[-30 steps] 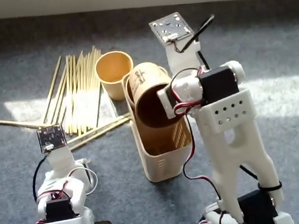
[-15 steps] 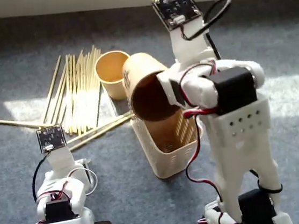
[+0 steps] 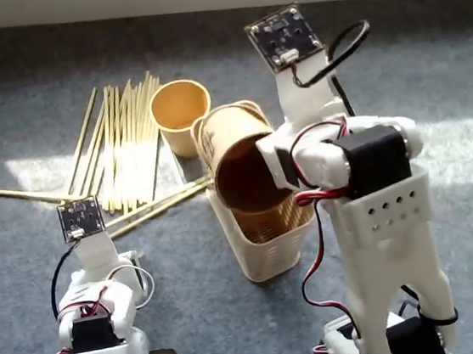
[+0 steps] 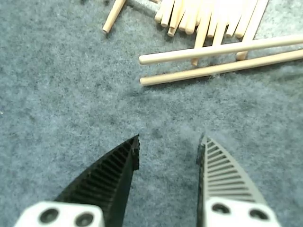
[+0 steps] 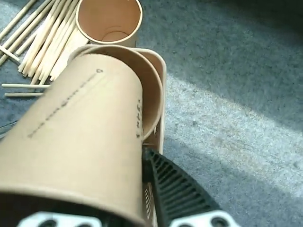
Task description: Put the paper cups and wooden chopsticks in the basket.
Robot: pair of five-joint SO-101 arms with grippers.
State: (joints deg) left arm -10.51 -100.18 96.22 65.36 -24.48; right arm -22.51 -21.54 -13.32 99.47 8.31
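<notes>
Paper cup (image 3: pixel 230 135), clamped sideways in the right hand (image 3: pixel 256 162), could bump the light basket (image 3: pixel 271 257) and tip it over, while the left hand (image 4: pixel 169 140) rests spread apart.

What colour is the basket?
The basket is cream, with thin slits in its walls. The high view shows it best.
</notes>
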